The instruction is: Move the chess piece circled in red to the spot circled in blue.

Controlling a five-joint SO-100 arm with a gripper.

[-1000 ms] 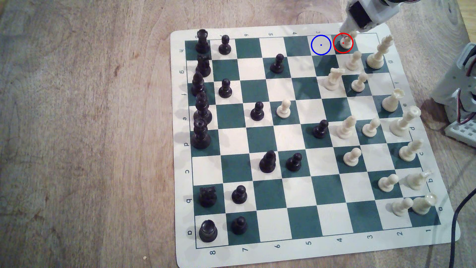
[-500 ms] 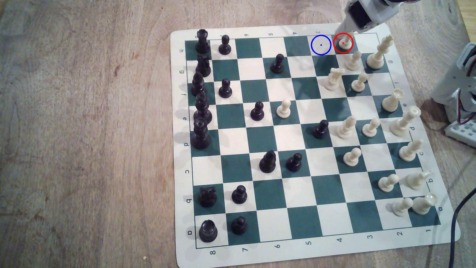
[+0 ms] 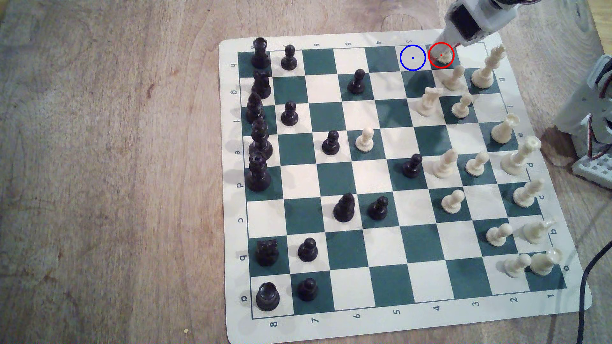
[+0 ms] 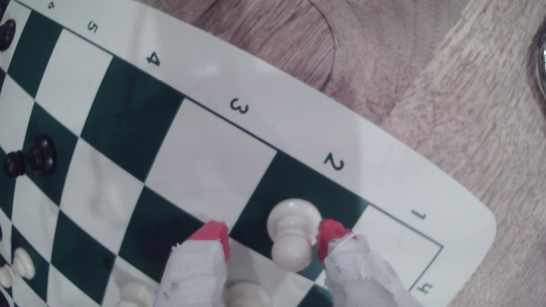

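The chess piece, a cream pawn [image 3: 445, 57], stands on the dark green square ringed in red at the board's far edge. In the wrist view the chess piece [image 4: 292, 233] stands upright between my red-tipped, white-wrapped fingers [image 4: 217, 236]. One fingertip is right beside it and the other is a clear gap away. My gripper [image 3: 442, 53] [image 4: 271, 239] is open and low over that square. The spot [image 3: 412, 58] [image 4: 212, 165], a bare cream square with a blue circle and dot, is the neighbouring square toward the exterior view's left.
Another cream pawn [image 3: 454, 77] and a cream knight [image 3: 428, 101] stand just nearer the camera than the circled square. A tall cream piece [image 3: 486, 71] stands toward the exterior view's right. The board's far edge [image 3: 364, 34] runs right behind the gripper.
The gripper has shifted slightly over the circled pawn, so its fingers now straddle it and cover its head in the exterior view. The pawn has not moved.
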